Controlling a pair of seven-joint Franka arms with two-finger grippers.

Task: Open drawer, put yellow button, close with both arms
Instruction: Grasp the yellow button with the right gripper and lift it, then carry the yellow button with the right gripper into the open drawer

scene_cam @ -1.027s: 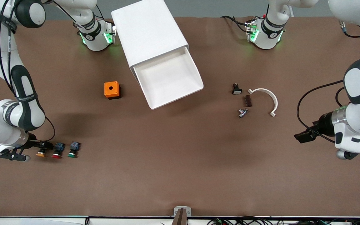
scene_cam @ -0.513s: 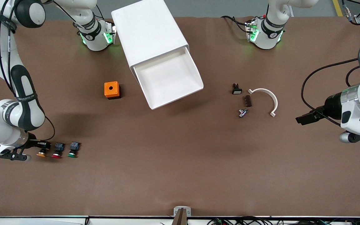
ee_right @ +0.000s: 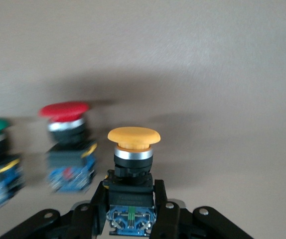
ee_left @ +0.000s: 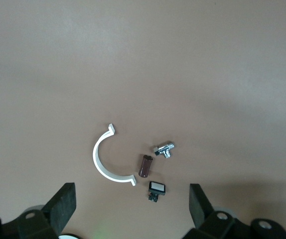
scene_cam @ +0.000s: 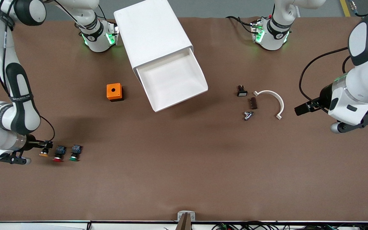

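Observation:
The drawer [scene_cam: 171, 81] stands pulled out of the top of the white cabinet [scene_cam: 152, 32], and its tray is empty. My right gripper [scene_cam: 46, 145] is shut on the black body of the yellow button [scene_cam: 44, 153], low over the table at the right arm's end, beside the red button. The right wrist view shows the yellow cap [ee_right: 133, 137] pointing away from the gripper [ee_right: 131, 191], with a finger on each side of the body. My left gripper [scene_cam: 300, 110] is open and empty near the white curved piece; in the left wrist view [ee_left: 131, 199] its fingers stand wide apart.
The red button [scene_cam: 58, 154] and green button [scene_cam: 74, 152] lie in a row beside the yellow one. An orange cube [scene_cam: 114, 92] sits beside the drawer. A white curved piece [scene_cam: 281, 103], a black switch [scene_cam: 242, 92], a brown part [scene_cam: 253, 103] and a metal part [scene_cam: 248, 115] lie toward the left arm's end.
My right gripper has shifted slightly with the yellow button, drawing it out of line with the red and green ones. My left arm has swung toward the white curved piece.

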